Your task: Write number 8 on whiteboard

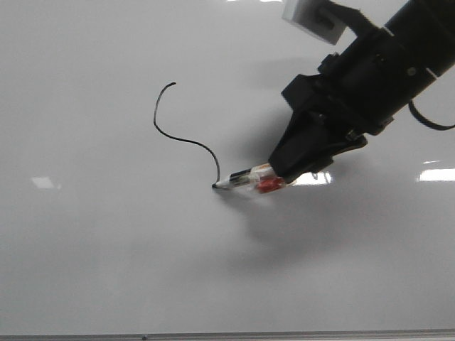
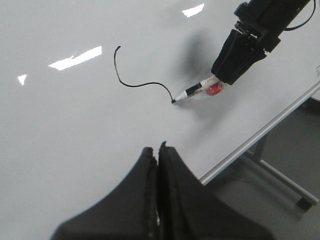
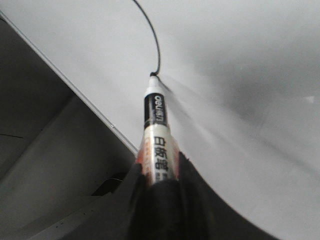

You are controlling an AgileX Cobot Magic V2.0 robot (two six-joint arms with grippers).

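The whiteboard (image 1: 106,249) (image 2: 60,140) (image 3: 250,75) fills the views, glossy and grey-white. The black line of the number 8 (image 1: 186,140) (image 2: 140,84) (image 3: 157,45) runs as one S-shaped curve from upper left down to the marker tip. My right gripper (image 1: 281,170) (image 2: 222,80) (image 3: 159,172) is shut on a marker (image 1: 249,180) (image 2: 197,90) (image 3: 156,135) with a white, black and red barrel. Its tip touches the board at the lower end of the line. My left gripper (image 2: 157,150) hovers over the board near its edge, shut and holding nothing. It is out of the front view.
A silver frame (image 1: 213,334) (image 2: 260,132) (image 3: 75,95) borders the board. Beyond it are a stand leg (image 2: 280,175) and dark floor. Bright light reflections (image 2: 75,58) (image 1: 437,174) lie on the board. A white block (image 1: 309,18) and a cable (image 1: 434,122) hang on the right arm.
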